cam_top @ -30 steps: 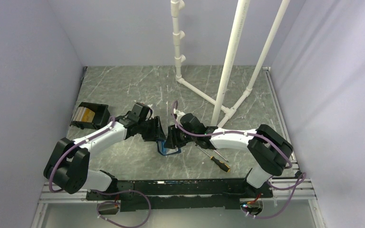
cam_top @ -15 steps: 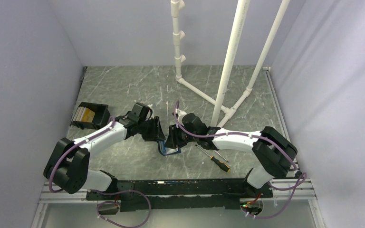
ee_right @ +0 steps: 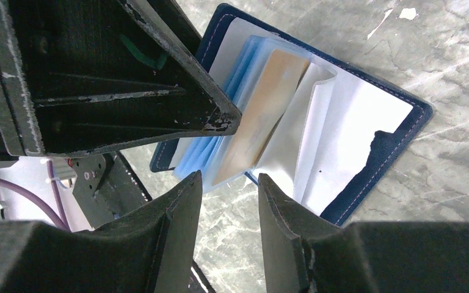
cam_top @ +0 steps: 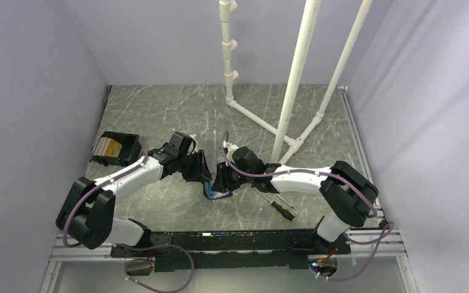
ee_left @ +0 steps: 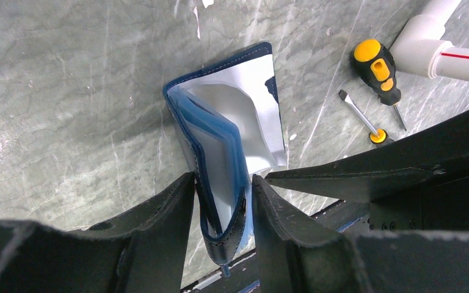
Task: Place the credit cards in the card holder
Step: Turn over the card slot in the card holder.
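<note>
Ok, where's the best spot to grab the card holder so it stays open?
I'd pinch the upright navy cover of the card holder at its free edge, coming down from above on the left arm's side, as the left gripper does. That cover stands off the table with blue sleeves fanned beside it, so its thin edge fits between fingers; the other cover lies flat.

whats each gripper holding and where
Left gripper pinches the card holder across its navy cover at the folded end. Right gripper straddles the edge of the card holder's blue sleeves; grip unclear.
</note>
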Robot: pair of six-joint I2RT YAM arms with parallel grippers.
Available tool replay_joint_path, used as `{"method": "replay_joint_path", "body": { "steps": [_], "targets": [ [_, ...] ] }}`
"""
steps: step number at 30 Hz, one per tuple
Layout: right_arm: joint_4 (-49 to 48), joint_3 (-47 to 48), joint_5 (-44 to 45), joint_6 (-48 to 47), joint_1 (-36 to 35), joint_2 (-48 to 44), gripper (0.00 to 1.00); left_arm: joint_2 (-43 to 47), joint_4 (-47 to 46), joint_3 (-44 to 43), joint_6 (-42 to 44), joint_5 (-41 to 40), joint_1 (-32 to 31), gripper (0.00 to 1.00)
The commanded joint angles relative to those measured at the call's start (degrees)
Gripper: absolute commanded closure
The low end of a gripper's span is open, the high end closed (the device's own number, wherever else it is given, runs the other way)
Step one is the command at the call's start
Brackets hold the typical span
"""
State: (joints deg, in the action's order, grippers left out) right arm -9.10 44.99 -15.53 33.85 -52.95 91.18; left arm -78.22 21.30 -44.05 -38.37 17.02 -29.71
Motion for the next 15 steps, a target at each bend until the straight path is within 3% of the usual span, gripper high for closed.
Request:
{"method": "replay_joint_path", "body": {
  "steps": [1,7,15],
  "targets": [
    [1.0,1.8,1.7,-1.4,-0.3,0.8,0.59,0.9,0.0,-1.5,0.7,0.0,-0.2,0.56],
    [3.8,2.2,5.8,-2.1,-0.8,0.2,0.62,0.7,0.2,-1.6,0.8,-0.1,-0.2,0.55],
    [3.3,2.1,6.1,-2.1,-1.1,0.5,0.65,1.3,0.8,-1.5,1.2,-0.3,-0.2,0.37]
  ]
}}
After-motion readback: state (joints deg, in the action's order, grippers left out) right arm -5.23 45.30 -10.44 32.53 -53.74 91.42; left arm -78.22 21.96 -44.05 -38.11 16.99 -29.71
